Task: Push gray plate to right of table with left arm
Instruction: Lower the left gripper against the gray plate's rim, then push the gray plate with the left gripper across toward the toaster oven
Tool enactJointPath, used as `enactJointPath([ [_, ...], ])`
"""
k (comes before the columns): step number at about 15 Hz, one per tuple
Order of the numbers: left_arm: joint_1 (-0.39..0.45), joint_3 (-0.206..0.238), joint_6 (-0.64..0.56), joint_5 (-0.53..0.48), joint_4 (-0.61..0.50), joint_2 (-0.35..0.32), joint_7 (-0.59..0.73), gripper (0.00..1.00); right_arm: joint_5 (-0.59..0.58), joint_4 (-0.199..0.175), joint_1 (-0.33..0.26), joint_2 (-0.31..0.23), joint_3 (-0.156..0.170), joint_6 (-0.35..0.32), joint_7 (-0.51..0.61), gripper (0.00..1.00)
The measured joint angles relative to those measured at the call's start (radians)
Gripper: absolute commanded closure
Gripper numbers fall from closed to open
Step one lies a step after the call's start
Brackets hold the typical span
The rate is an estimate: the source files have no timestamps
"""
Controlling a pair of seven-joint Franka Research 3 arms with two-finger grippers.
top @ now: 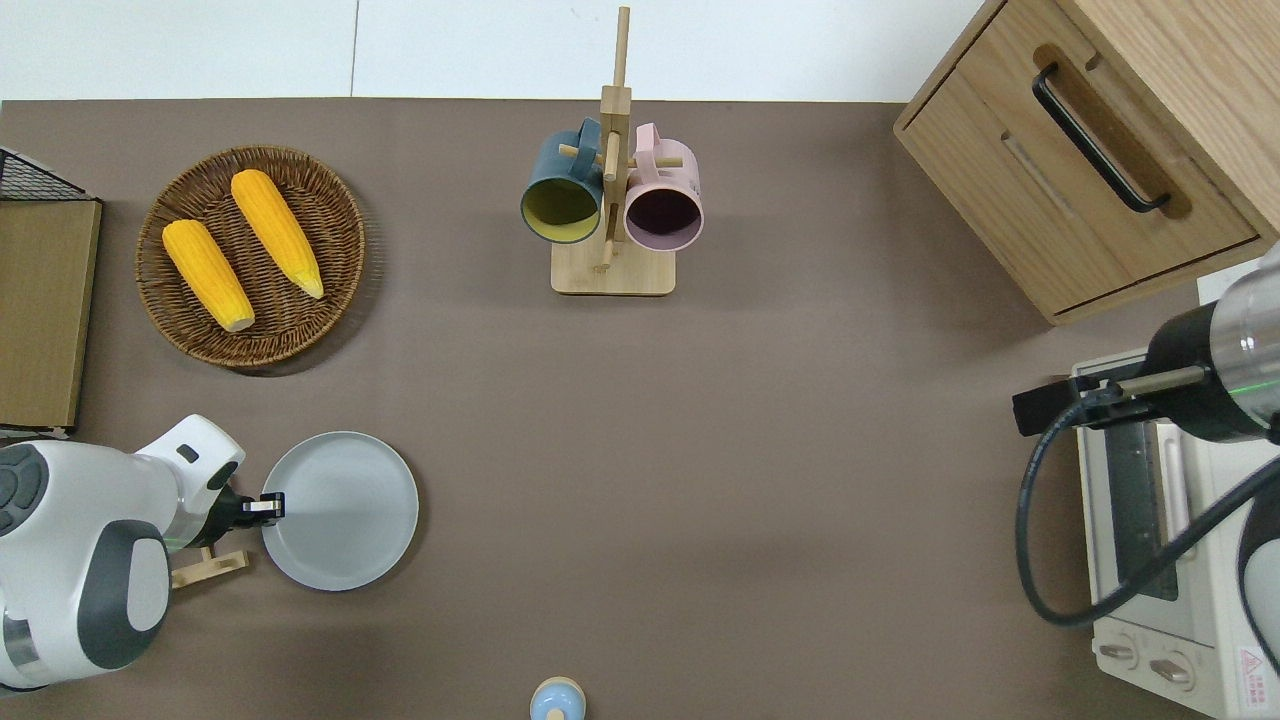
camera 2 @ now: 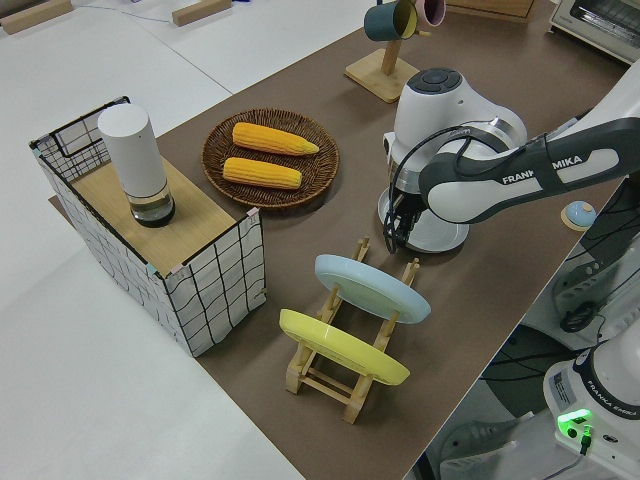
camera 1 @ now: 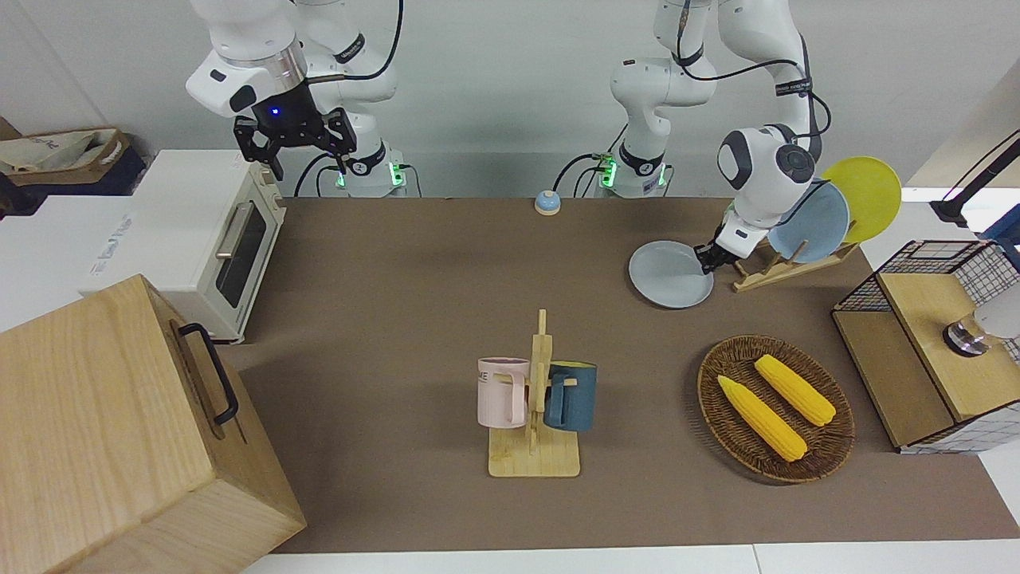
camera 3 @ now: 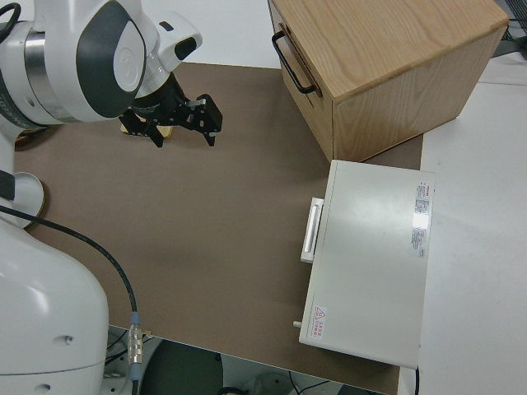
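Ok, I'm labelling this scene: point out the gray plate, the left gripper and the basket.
gray plate [top: 345, 515], overhead view, bare middle.
left gripper [top: 268, 506], overhead view, fingertips at the plate's rim.
basket [top: 330, 210], overhead view, woven rim.

The gray plate [top: 340, 510] lies flat on the table [top: 700, 480] — beside the plate rack [camera 1: 785, 267], nearer the robots than the corn basket [top: 250, 255].

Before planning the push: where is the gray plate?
The gray plate lies flat toward the left arm's end, beside the plate rack, with the left gripper at its rim.
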Motion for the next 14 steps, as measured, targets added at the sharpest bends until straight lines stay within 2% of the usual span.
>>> enactJointPath([
  [10,-0.001,-0.005,0.0,-0.001,0.0,0.002,-0.03,1.0,0.0,0.0,0.0,0.0,0.0,0.0,0.0,0.017],
  [14,-0.037,-0.046,0.006,-0.001,0.009,0.011,-0.17,1.0,0.0,0.0,0.0,0.0,0.0,0.0,0.0,0.017],
])
